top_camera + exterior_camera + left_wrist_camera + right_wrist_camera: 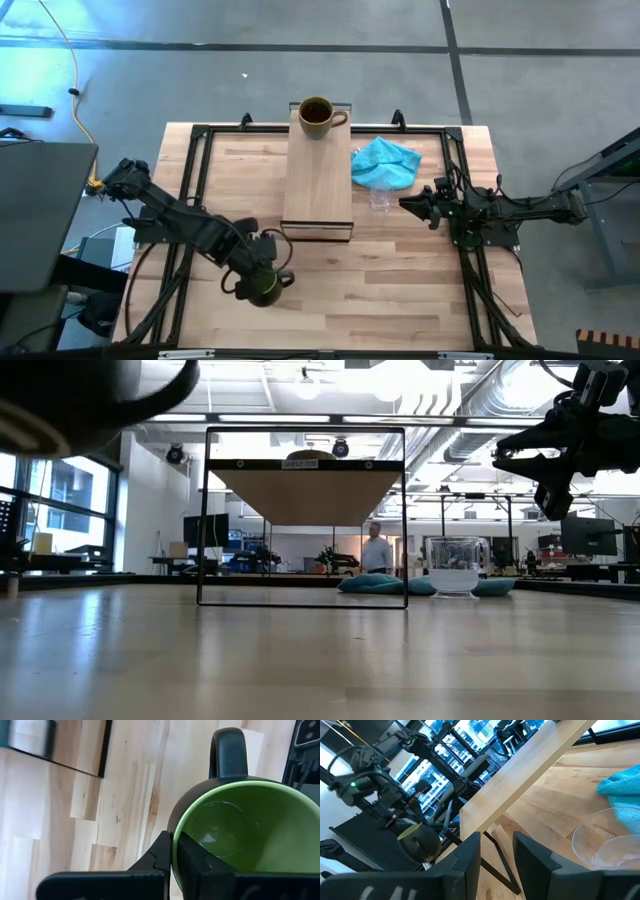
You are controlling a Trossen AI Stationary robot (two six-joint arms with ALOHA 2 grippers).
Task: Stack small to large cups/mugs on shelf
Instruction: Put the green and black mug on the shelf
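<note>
One mug in hand: left tool [172,852] clamped on green mug [240,835] rim; keep it level, lower onto shelf beside brown mug [316,117]. Right tool [497,851] apart, idle.

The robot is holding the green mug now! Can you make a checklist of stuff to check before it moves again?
1. Left gripper pinching the green mug by its rim: ok, one finger inside, one outside.
2. Green mug empty, so nothing can spill: ok.
3. Brown mug already on the shelf at its far end: ok, upright.
4. Bare shelf space for the green mug: ok, the near part is free.
5. Right gripper out of the way: ok, open and beside the glass cup and turquoise cloth, off the shelf.
6. Green mug lifted off the table: ok.
</note>
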